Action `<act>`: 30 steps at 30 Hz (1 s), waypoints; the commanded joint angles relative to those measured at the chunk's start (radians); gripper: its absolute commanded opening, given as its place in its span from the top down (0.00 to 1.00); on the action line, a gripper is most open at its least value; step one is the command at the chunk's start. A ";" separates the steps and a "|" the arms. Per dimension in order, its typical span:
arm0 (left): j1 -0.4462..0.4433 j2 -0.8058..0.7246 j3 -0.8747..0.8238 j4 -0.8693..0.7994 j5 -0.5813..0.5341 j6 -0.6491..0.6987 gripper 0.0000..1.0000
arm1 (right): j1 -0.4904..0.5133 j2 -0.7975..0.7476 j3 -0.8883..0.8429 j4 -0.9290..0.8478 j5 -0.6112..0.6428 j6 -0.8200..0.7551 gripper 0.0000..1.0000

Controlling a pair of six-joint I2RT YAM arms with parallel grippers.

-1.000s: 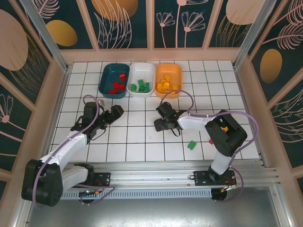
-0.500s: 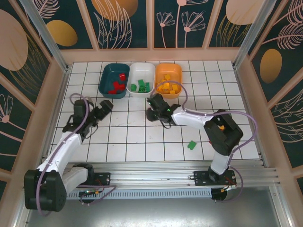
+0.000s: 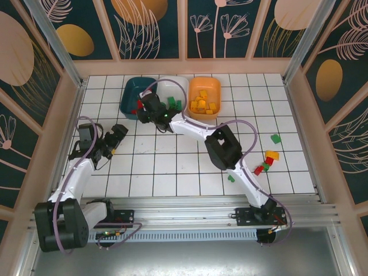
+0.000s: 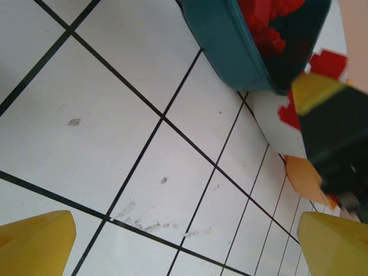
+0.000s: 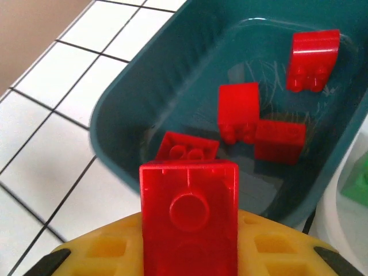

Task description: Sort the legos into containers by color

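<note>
One red lego (image 5: pixel 188 213), lengthwise toward the teal tub (image 5: pixel 190 63), clenched in right pincer (image 5: pixel 188 247).

The right arm stretches far and to the left, and the right gripper (image 3: pixel 150 109) pinches a red lego (image 5: pixel 188 218). The left arm is bent at the left side, and the left gripper (image 3: pixel 117 135) has its fingers (image 4: pixel 34 241) wide apart.

Glossy teal plastic tub (image 5: pixel 118 112), smooth red plastic brick (image 5: pixel 188 221)
</note>
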 commanded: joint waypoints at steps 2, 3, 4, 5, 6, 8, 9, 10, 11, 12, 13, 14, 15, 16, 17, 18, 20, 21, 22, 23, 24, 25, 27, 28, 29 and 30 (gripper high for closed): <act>0.007 -0.052 -0.001 -0.039 0.025 0.053 0.01 | -0.041 0.080 0.195 -0.074 -0.003 -0.022 0.74; 0.007 -0.058 -0.003 -0.037 0.028 0.056 0.01 | -0.047 0.100 0.229 -0.088 -0.012 -0.021 0.74; 0.007 -0.062 -0.007 -0.035 0.031 0.055 0.01 | -0.053 0.122 0.252 -0.100 -0.020 -0.017 0.74; 0.007 -0.064 -0.010 -0.032 0.034 0.056 0.01 | -0.060 0.137 0.277 -0.109 -0.031 -0.015 0.73; 0.007 -0.065 -0.015 -0.026 0.040 0.055 0.01 | -0.069 0.151 0.300 -0.120 -0.048 -0.009 0.71; 0.007 -0.060 -0.025 -0.010 0.057 0.052 0.01 | -0.085 0.183 0.342 -0.142 -0.082 0.004 0.54; 0.007 -0.055 -0.028 -0.001 0.065 0.050 0.01 | -0.092 0.203 0.374 -0.167 -0.092 0.011 0.40; 0.007 -0.049 -0.030 0.006 0.076 0.048 0.02 | -0.093 0.218 0.410 -0.192 -0.093 0.011 0.35; 0.007 -0.043 -0.031 0.012 0.083 0.047 0.01 | -0.093 0.224 0.431 -0.204 -0.094 0.006 0.32; 0.007 -0.040 -0.033 0.021 0.090 0.044 0.02 | -0.091 0.220 0.440 -0.206 -0.094 -0.002 0.30; 0.007 -0.037 -0.034 0.029 0.096 0.038 0.01 | -0.089 0.210 0.439 -0.199 -0.094 -0.011 0.29; 0.006 -0.037 -0.035 0.036 0.100 0.036 0.01 | -0.086 0.201 0.439 -0.192 -0.094 -0.018 0.28; 0.007 -0.036 -0.034 0.041 0.105 0.033 0.02 | -0.083 0.190 0.439 -0.190 -0.094 -0.028 0.28; 0.008 -0.037 -0.032 0.044 0.108 0.031 0.01 | -0.080 0.175 0.440 -0.193 -0.089 -0.036 0.28; 0.007 -0.039 -0.031 0.046 0.111 0.031 0.01 | -0.078 0.161 0.439 -0.200 -0.081 -0.040 0.28; 0.007 -0.042 -0.030 0.050 0.117 0.031 0.02 | -0.077 0.140 0.435 -0.214 -0.064 -0.046 0.28; 0.007 -0.051 -0.031 0.062 0.130 0.031 0.02 | -0.066 0.075 0.396 -0.230 -0.011 -0.057 0.30; 0.007 -0.058 -0.036 0.077 0.138 0.027 0.02 | -0.060 0.026 0.344 -0.225 0.023 -0.062 0.30; 0.007 -0.064 -0.043 0.096 0.149 0.020 0.02 | -0.056 -0.034 0.277 -0.220 0.067 -0.060 0.30; 0.006 -0.069 -0.049 0.119 0.163 0.013 0.02 | -0.052 -0.092 0.214 -0.219 0.110 -0.047 0.30; 0.005 -0.077 -0.061 0.154 0.184 0.000 0.01 | -0.049 -0.163 0.120 -0.217 0.159 -0.022 0.30; -0.002 -0.086 -0.072 0.181 0.197 -0.014 0.02 | -0.048 -0.246 0.008 -0.213 0.204 0.014 0.30; -0.042 -0.106 -0.083 0.226 0.187 -0.027 0.02 | -0.047 -0.404 -0.228 -0.211 0.308 0.120 0.29; -0.082 -0.114 -0.084 0.236 0.162 -0.027 0.02 | -0.047 -0.495 -0.364 -0.212 0.352 0.175 0.28; -0.120 -0.117 -0.083 0.247 0.133 -0.030 0.02 | -0.047 -0.570 -0.474 -0.228 0.402 0.240 0.28; -0.170 -0.116 -0.086 0.273 0.113 -0.038 0.02 | -0.050 -0.647 -0.591 -0.276 0.451 0.331 0.27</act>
